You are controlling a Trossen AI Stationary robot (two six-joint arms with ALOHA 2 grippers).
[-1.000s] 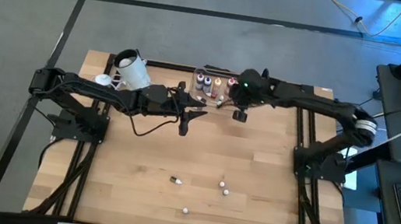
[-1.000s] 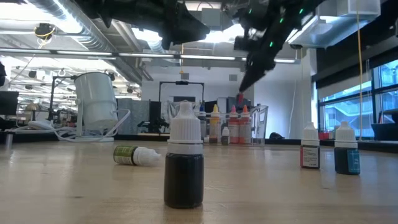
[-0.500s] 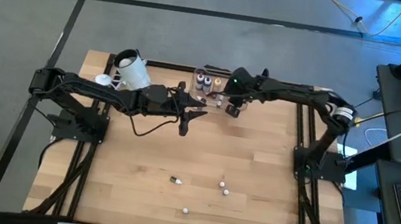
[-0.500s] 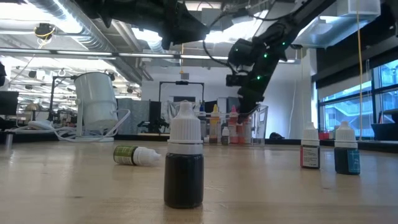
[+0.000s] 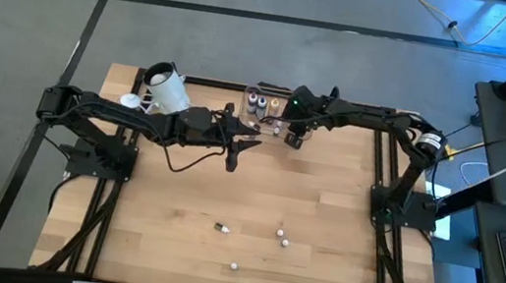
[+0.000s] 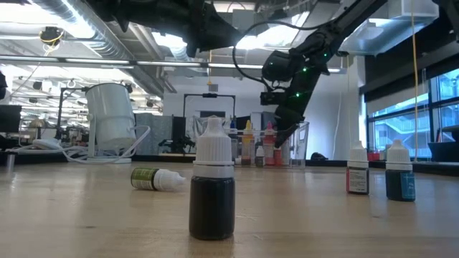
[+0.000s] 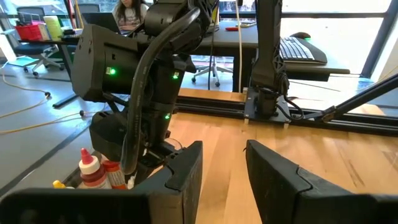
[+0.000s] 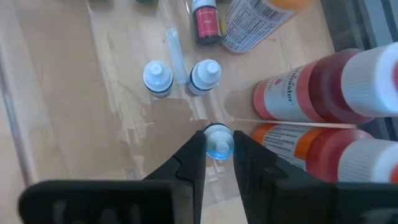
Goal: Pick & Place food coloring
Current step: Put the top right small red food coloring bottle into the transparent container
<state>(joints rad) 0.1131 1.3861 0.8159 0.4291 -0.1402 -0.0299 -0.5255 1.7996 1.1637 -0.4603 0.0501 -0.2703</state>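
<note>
Reaching down into the clear tub at the far edge of the table, the right gripper has its fingers narrow around the pale cap of a small bottle, which stands upright on the tub floor between them. Two small bottles stand close by in the tub, and bigger red and orange bottles stand beside them. The left gripper hovers just beside the tub, fingers partly apart and empty. Four more small bottles remain near the front edge, one of them lying on its side.
</note>
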